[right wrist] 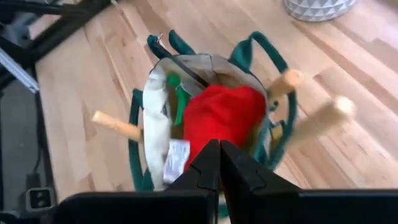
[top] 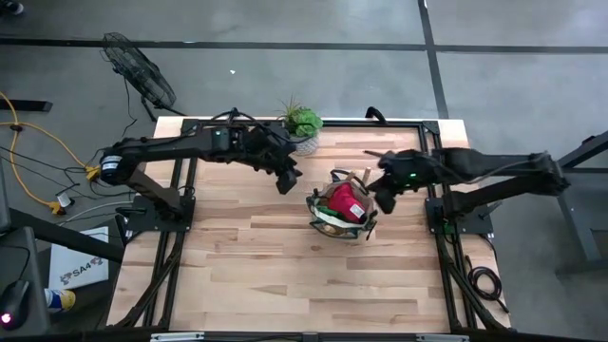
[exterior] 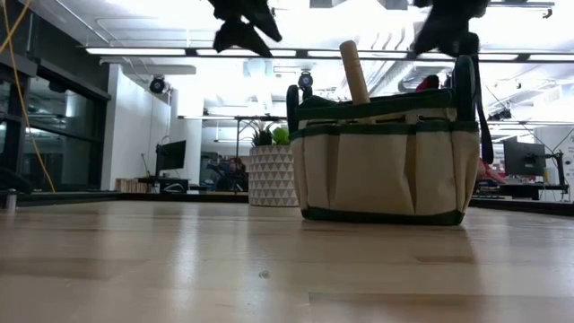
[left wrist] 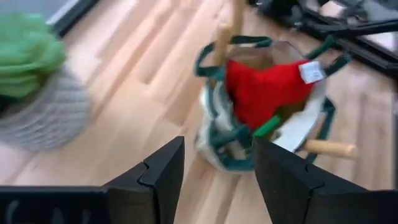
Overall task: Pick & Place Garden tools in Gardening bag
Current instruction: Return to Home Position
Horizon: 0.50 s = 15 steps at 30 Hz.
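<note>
the left gripper [top: 288,180] hangs above the table [top: 237,275], between the white pot [top: 305,143] and the gardening bag [exterior: 386,170]. its 2 fingers are spread apart with nothing between them. the right gripper [top: 387,190] hovers just beside the bag on the bag's right, raised off the wood, its fingers pressed together on nothing.

the bag stands upright near the middle of the table, right of centre and close to the pot. the pot holds a green succulent [top: 304,121] at the table's far edge. the red glove [right wrist: 221,115] lies inside the bag and fills most of its mouth. 3 wooden handles [right wrist: 115,126] poke out past the rim — 1 on one side, 2 on the other. a small white label [left wrist: 311,72] shows on the glove.
</note>
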Each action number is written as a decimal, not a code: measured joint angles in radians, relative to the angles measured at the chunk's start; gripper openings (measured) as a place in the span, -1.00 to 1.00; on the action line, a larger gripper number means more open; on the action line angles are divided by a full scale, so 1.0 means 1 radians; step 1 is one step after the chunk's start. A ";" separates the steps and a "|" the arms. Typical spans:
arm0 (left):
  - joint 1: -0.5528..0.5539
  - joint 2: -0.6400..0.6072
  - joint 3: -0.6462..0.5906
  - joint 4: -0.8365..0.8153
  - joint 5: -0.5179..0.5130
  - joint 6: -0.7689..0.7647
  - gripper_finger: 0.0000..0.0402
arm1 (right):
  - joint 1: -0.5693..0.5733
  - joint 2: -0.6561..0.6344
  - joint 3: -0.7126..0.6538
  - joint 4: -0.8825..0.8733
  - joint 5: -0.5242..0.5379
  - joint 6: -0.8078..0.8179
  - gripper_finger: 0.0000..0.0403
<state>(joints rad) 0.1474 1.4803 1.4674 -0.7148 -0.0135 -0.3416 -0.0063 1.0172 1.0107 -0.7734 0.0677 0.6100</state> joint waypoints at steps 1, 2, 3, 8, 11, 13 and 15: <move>-0.005 -0.014 0.000 -0.019 -0.021 0.000 -0.10 | 0.000 -0.025 0.000 -0.019 0.000 0.007 -0.99; -0.005 -0.028 -0.004 -0.045 -0.049 0.001 -0.10 | 0.000 -0.049 0.000 -0.038 -0.002 0.016 -0.99; -0.011 -0.040 -0.007 -0.058 -0.076 0.003 -0.10 | 0.000 -0.077 0.000 -0.056 0.001 0.021 -0.99; -0.056 -0.117 -0.044 -0.069 -0.209 0.024 -0.10 | 0.000 -0.202 0.000 -0.160 0.011 0.024 -0.99; -0.066 -0.167 -0.100 -0.062 -0.234 0.024 -0.10 | 0.000 -0.280 0.000 -0.191 0.056 0.016 -0.99; -0.078 -0.202 -0.155 -0.024 -0.227 0.022 -0.10 | 0.000 -0.327 -0.006 -0.194 0.108 0.012 -0.99; -0.082 -0.244 -0.222 0.029 -0.215 0.019 -0.10 | 0.000 -0.382 -0.032 -0.166 0.147 -0.002 -0.99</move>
<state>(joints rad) 0.0650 1.2363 1.2453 -0.6862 -0.2282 -0.3226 -0.0063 0.6357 0.9792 -0.9390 0.2143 0.6084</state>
